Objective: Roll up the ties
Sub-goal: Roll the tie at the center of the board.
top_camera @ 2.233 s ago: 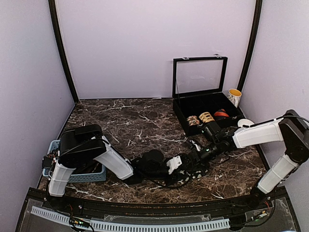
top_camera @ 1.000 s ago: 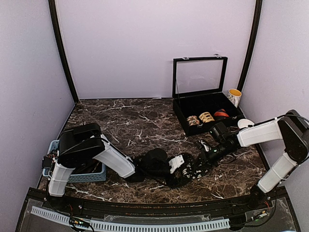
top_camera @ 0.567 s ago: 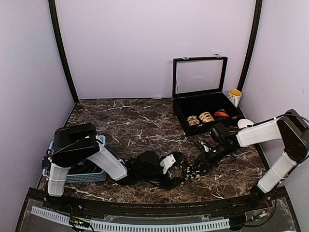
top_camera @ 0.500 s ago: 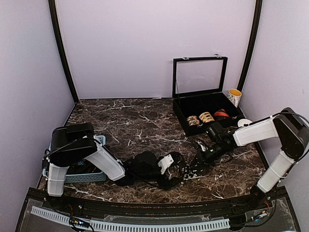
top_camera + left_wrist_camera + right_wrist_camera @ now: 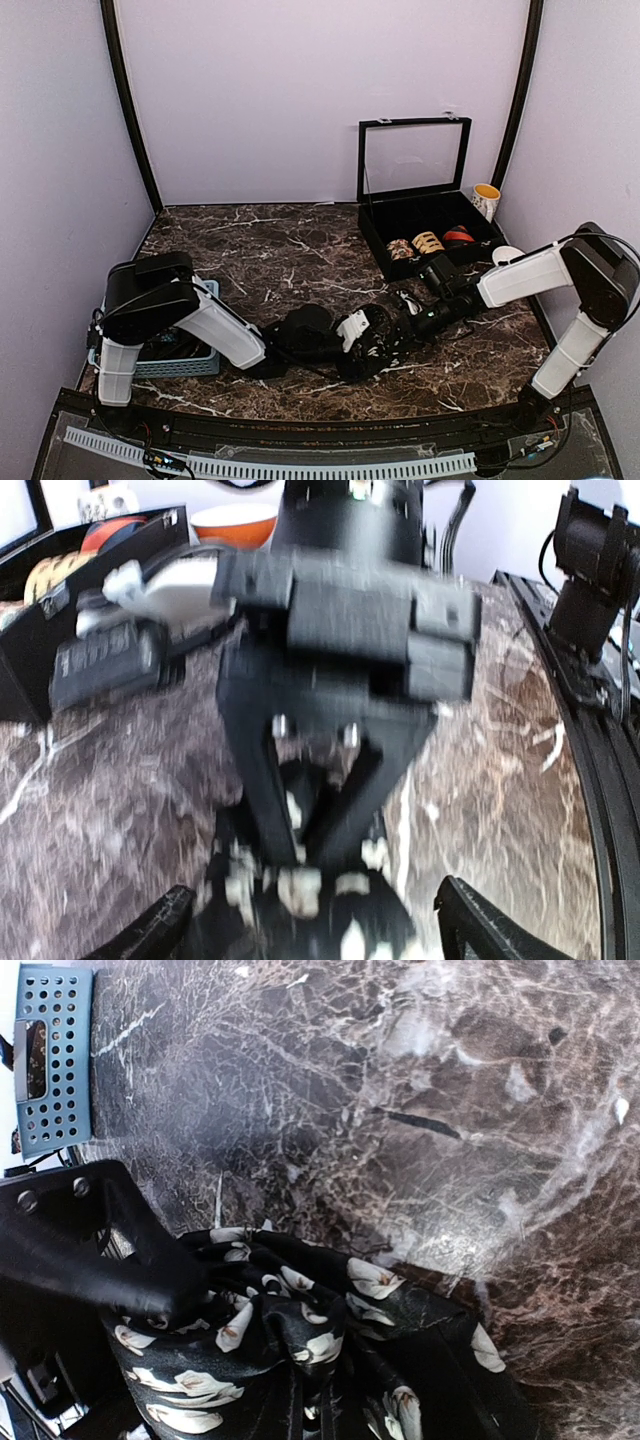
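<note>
One tie [image 5: 388,348], black with white flowers, lies bunched on the marble near the front centre. My right gripper [image 5: 404,330] reaches in from the right and is shut on this bunch; the left wrist view shows its fingers [image 5: 262,780] converging onto the cloth [image 5: 300,892]. My left gripper [image 5: 315,932] is open, its fingertips standing wide on either side of the bunch. In the right wrist view the crumpled tie [image 5: 300,1320] fills the lower half and a black gripper finger shows at the left. Small coiled ties, tan-patterned [image 5: 400,249] and red [image 5: 458,236], sit in the case.
The black case [image 5: 372,240] with its glass lid raised stands at the back right. A yellow-rimmed mug [image 5: 486,200] and a white round object [image 5: 508,255] are beside it. A blue slotted basket [image 5: 195,362] sits at the front left under the left arm.
The left gripper drew back to the left, then came a little right again toward the tie. The right gripper shifted slightly left with the tie in it.
</note>
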